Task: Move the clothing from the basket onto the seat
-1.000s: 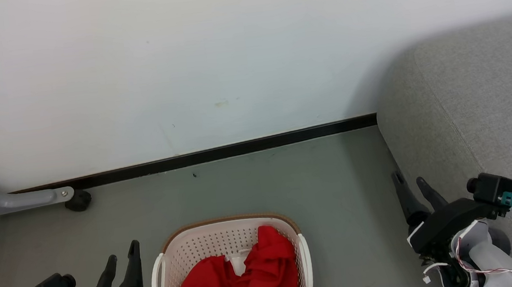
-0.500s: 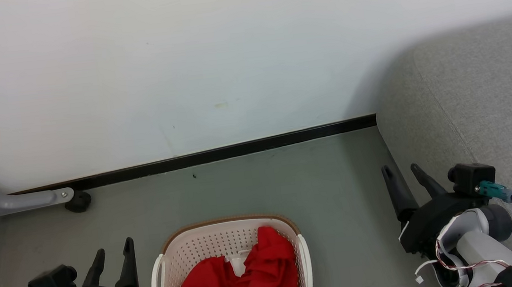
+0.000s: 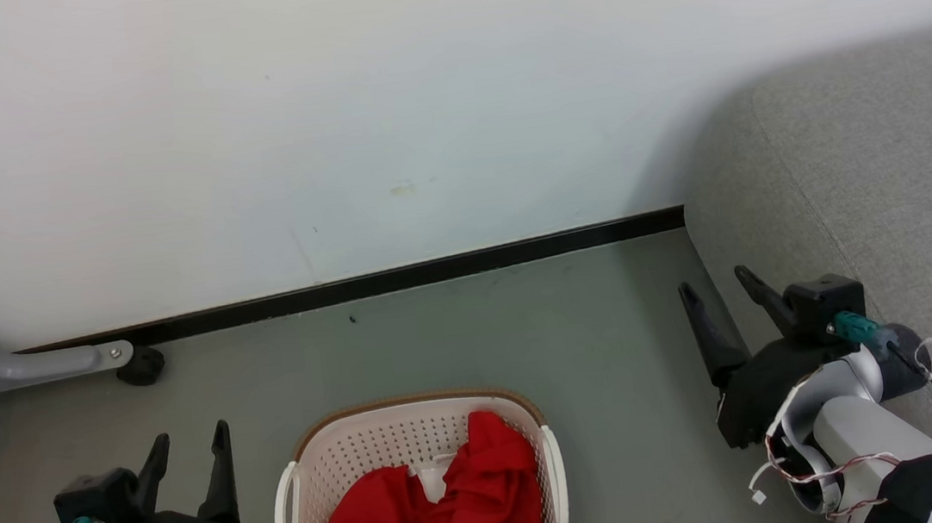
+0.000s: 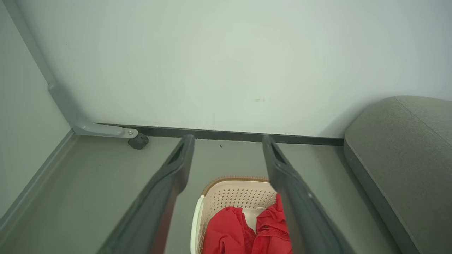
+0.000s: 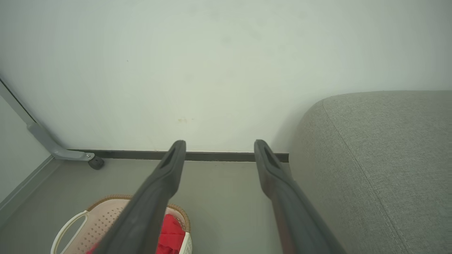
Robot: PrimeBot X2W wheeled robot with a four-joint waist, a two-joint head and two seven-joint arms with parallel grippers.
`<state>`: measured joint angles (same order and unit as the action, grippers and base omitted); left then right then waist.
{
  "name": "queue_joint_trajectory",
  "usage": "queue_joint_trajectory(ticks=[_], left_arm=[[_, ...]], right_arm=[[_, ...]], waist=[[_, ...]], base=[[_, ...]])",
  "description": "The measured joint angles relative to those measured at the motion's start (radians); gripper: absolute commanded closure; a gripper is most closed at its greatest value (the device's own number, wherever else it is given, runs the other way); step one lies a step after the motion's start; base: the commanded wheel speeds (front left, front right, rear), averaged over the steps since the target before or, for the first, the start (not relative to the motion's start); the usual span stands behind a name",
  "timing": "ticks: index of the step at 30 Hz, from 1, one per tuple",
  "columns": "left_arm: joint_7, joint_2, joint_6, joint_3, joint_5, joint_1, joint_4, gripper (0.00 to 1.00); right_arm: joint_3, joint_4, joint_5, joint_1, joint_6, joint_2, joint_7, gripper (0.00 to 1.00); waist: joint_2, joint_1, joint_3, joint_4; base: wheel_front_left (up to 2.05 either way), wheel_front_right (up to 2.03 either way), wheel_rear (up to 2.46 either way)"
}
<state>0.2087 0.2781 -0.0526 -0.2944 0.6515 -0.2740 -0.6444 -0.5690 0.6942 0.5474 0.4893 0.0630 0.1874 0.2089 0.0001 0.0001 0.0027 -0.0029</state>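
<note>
Red clothing (image 3: 448, 506) heaped in the laundry basket (image 3: 377, 408) on the floor; left gripper (image 3: 190, 436) and right gripper (image 3: 713, 283) flank it, jaws spread wide, empty; sofa (image 3: 880, 166) rightward.

Even, diffuse indoor light, no glare; frames sharp. Soft shadow on the wall (image 3: 415, 102) beside the sofa (image 3: 882, 183).

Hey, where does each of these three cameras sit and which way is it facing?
Head view: on the head, looking forward and down at the basket of clothing; left gripper lower left, right gripper lower right.
Left wrist view: on the left wrist, looking along its fingers over the basket toward the wall.
Right wrist view: on the right wrist, along its fingers toward the wall, seat at right.
Shared: both wrist views show basket and seat.
</note>
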Motion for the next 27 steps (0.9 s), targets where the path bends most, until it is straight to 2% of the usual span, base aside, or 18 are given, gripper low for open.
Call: queue_joint_trajectory(ticks=[10,27], left_arm=[[0.036,0.007,0.010,0.010,-0.121,-0.009,-0.020,0.00],[0.041,-0.018,0.016,0.108,-0.157,-0.006,0.009,0.00]], right_arm=[[-0.042,0.035,-0.113,0.045,0.035,0.015,0.040,0.00],[0.035,-0.013,-0.123,0.043,0.053,0.018,0.040,0.00]], waist=[[0.0000,0.0000,0.001,-0.003],[0.0000,0.0000,0.004,-0.008]], base=[[0.00,0.00,0.00],[0.00,0.00,0.00]])
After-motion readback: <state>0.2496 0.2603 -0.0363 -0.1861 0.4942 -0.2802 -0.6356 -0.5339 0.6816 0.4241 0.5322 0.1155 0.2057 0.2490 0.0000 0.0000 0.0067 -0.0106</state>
